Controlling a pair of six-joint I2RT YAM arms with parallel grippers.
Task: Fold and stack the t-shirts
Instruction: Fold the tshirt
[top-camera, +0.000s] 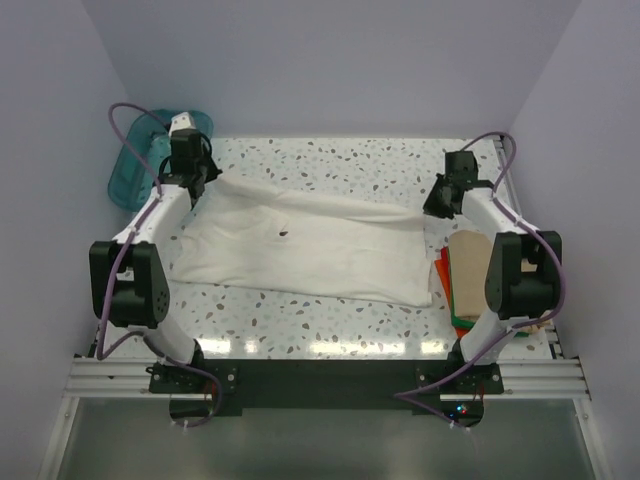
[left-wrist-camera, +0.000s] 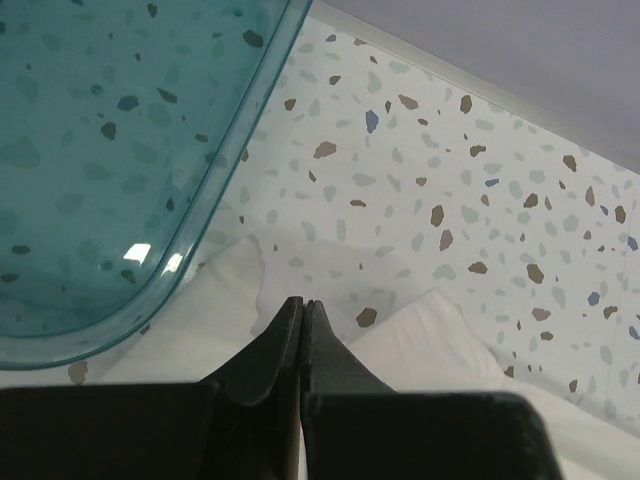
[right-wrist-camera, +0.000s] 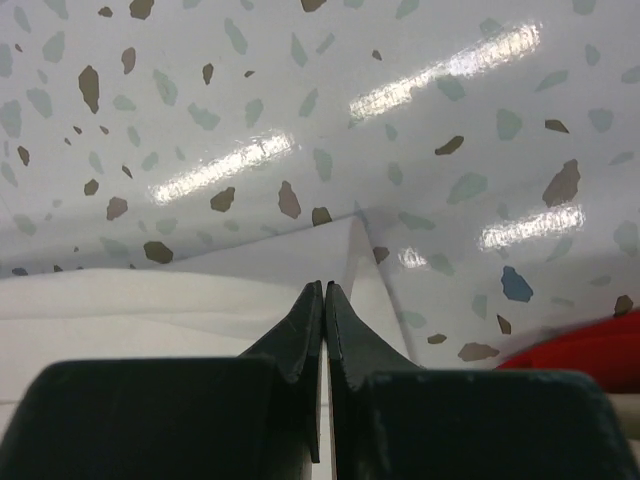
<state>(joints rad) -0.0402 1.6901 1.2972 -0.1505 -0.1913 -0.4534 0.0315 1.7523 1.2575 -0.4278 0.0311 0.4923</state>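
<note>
One speckled surface (top-camera: 330, 160) carries an off-white t-shirt (top-camera: 320, 250) spread across its middle, a teal tub (top-camera: 135, 170) at its far left corner and tan, orange-red and green t-shirts (top-camera: 465, 270) piled at its right edge, while the left tool (left-wrist-camera: 303, 305) and right tool (right-wrist-camera: 325, 290) each clench that off-white t-shirt's far edge.

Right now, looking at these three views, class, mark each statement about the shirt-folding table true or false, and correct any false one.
1. The left gripper and the right gripper are both shut on the off-white shirt. True.
2. The teal tub sits at the table's near right corner. False: it stands at the far left, by the left gripper.
3. A tan shirt tops the pile beside the right arm. True.
4. The off-white shirt is folded on that pile. False: it lies spread across the table.
5. The off-white shirt is unmarked. False: it bears a small dark mark.
</note>
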